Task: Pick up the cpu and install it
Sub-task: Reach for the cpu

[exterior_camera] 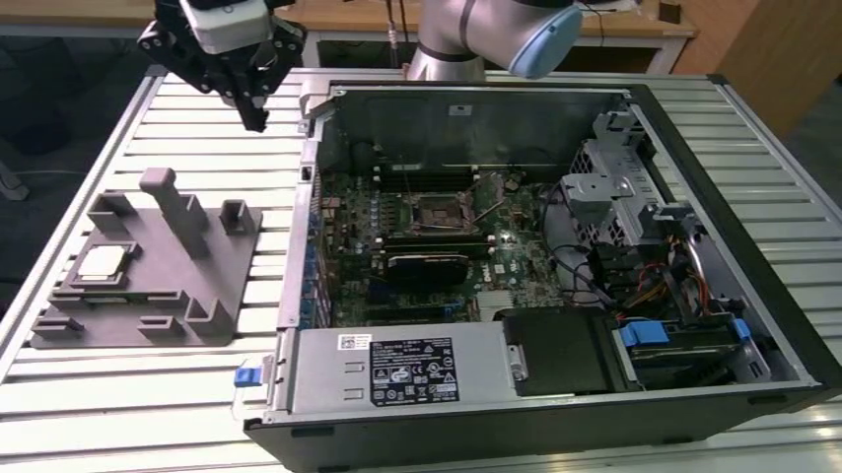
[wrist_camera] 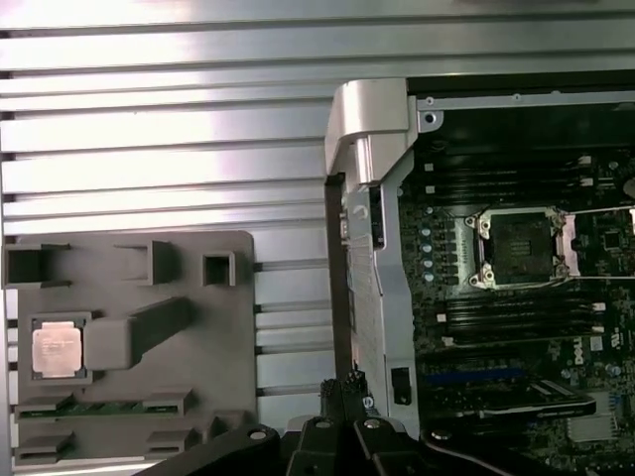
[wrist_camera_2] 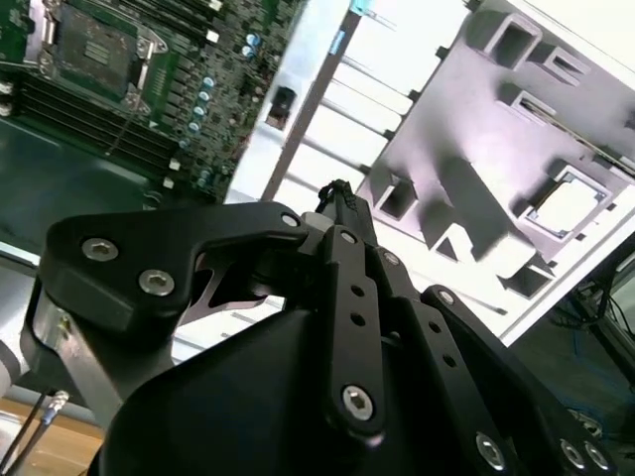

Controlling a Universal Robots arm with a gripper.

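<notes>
As I look over the exterior view, the black gripper (exterior_camera: 255, 120) hangs above the slatted metal table (exterior_camera: 172, 394), near a corner of the open black computer case (exterior_camera: 736, 187). Its 2 fingers are drawn together to a point with nothing between them. The small square silvery cpu (exterior_camera: 105, 262) lies flat in a recess of the grey plastic fixture with upright posts (exterior_camera: 197, 266), towards the exterior view's left and well apart from the gripper. Inside the case, the green motherboard (exterior_camera: 520, 246) carries a square metal-framed socket (exterior_camera: 435, 212) with a dark centre.

In the second wrist view, the gripper (wrist_camera_2: 337, 190) shows its fingertips meeting, empty. The cpu (wrist_camera_2: 568, 205) sits in the fixture (wrist_camera_2: 446, 99) beyond them, and the socket (wrist_camera_2: 99, 48) lies off to the other side.

In the first wrist view, the closed gripper (wrist_camera: 347, 385) sits over the table (wrist_camera: 149, 149) just beside the case wall, between the cpu (wrist_camera: 57, 350) in its fixture (wrist_camera: 208, 367) and the socket (wrist_camera: 521, 248).
</notes>
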